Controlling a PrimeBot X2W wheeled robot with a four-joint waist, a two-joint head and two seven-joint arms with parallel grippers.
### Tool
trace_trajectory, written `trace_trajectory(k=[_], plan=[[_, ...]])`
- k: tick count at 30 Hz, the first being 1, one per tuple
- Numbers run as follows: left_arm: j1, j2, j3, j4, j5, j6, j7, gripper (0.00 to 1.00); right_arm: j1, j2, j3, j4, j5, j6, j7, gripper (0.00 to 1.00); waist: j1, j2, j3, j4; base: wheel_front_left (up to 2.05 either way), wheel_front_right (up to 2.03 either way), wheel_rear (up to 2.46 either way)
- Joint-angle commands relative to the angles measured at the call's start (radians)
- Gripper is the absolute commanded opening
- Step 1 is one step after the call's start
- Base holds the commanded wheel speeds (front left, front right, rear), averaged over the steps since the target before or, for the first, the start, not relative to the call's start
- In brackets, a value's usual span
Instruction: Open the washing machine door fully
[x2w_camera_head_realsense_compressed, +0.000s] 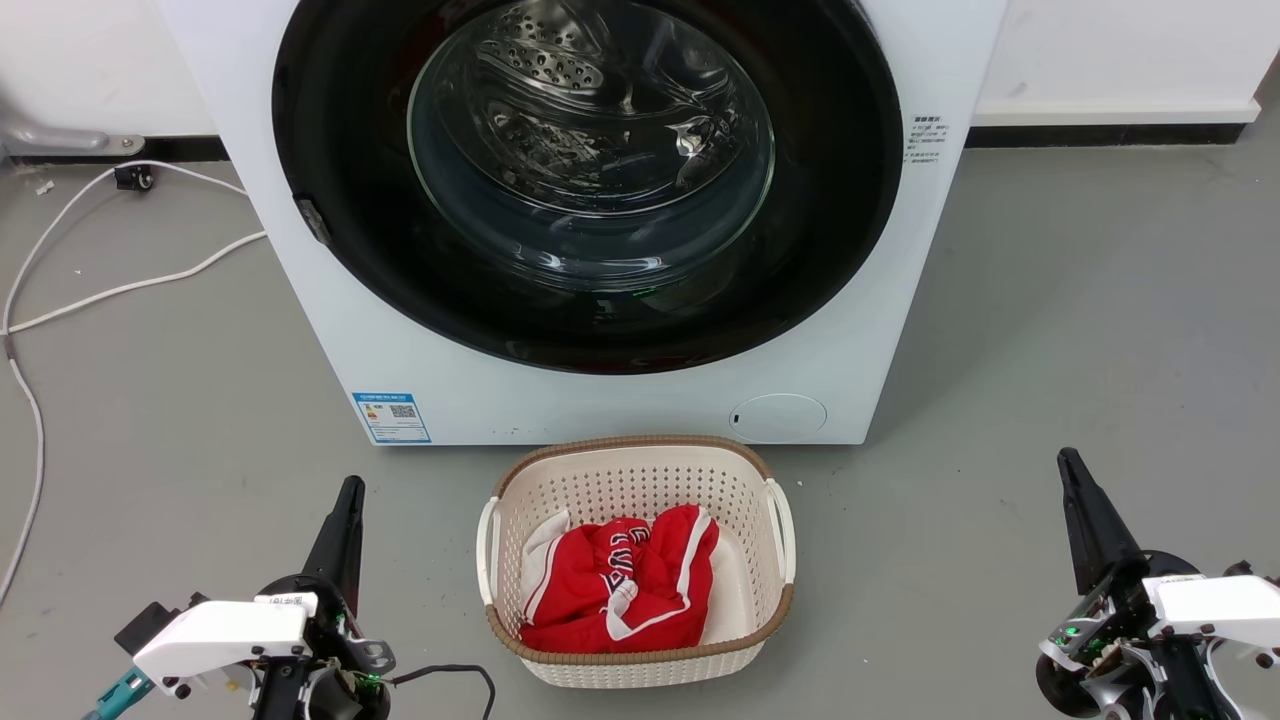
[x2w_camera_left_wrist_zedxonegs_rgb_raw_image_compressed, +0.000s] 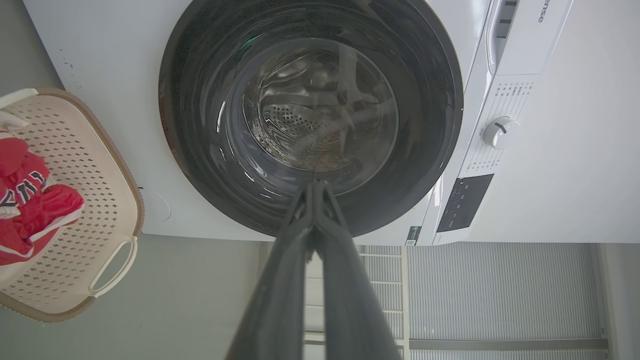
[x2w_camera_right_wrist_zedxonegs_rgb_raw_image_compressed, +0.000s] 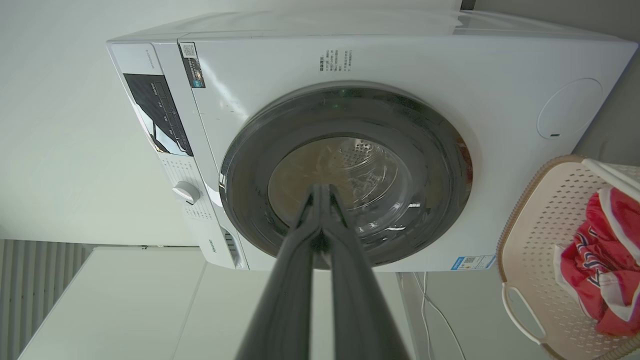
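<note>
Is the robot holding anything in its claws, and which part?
Nothing. The left claw and right claw are both shut and empty, away from the washing machine door.

Grey floor (x2w_camera_head_realsense_compressed: 1100, 300) meets a white wall (x2w_camera_head_realsense_compressed: 1120, 50) with dark skirting (x2w_camera_head_realsense_compressed: 1100, 135); white cables (x2w_camera_head_realsense_compressed: 150, 283) trail at left.

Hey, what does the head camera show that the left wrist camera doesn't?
Head view, not the left wrist view: the blue label sticker, white cables, and the right gripper. Left wrist view, not the head view: the control dial and dark control panel. Both: the closed washing machine door, the basket holding a red garment, and the shut left gripper.
</note>
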Motion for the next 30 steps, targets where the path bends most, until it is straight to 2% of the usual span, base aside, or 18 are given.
trace_trajectory(k=[1,4,5,18,24,30], plan=[[-0.008,0.0,0.002,0.001,0.003,-0.003,0.005,0.0,-0.012,0.002,-0.002,0.001,-0.005,0.0,0.003,0.0,0.0,0.0,0.0,0.0,0.0,0.0,0.0],[-0.008,-0.001,0.003,0.001,0.002,-0.003,0.005,0.0,-0.012,0.002,-0.003,0.001,-0.006,0.0,0.004,0.0,0.0,0.0,0.0,0.0,0.0,0.0,0.0],[0.001,-0.001,0.0,0.002,0.003,0.0,-0.001,1.0,0.002,0.001,-0.001,0.002,0.0,0.0,-0.001,1.0,0.0,0.0,0.0,0.0,0.0,0.0,0.0],[0.013,-0.003,-0.05,-0.052,0.028,0.0,-0.07,1.0,0.027,0.004,0.044,-0.053,-0.046,0.0,-0.07,1.0,0.0,0.0,0.001,-0.004,0.0,0.0,0.0],[0.021,-0.003,-0.05,-0.085,0.079,0.0,-0.096,1.0,0.033,0.005,0.047,-0.071,-0.139,0.0,-0.095,1.0,0.0,0.0,-0.001,-0.007,0.0,0.0,0.0],[0.026,-0.004,-0.05,-0.125,0.192,-0.001,-0.12,1.0,0.041,0.006,0.04,-0.095,-0.265,0.0,-0.119,1.0,0.0,0.0,-0.003,-0.009,0.0,0.0,0.0]])
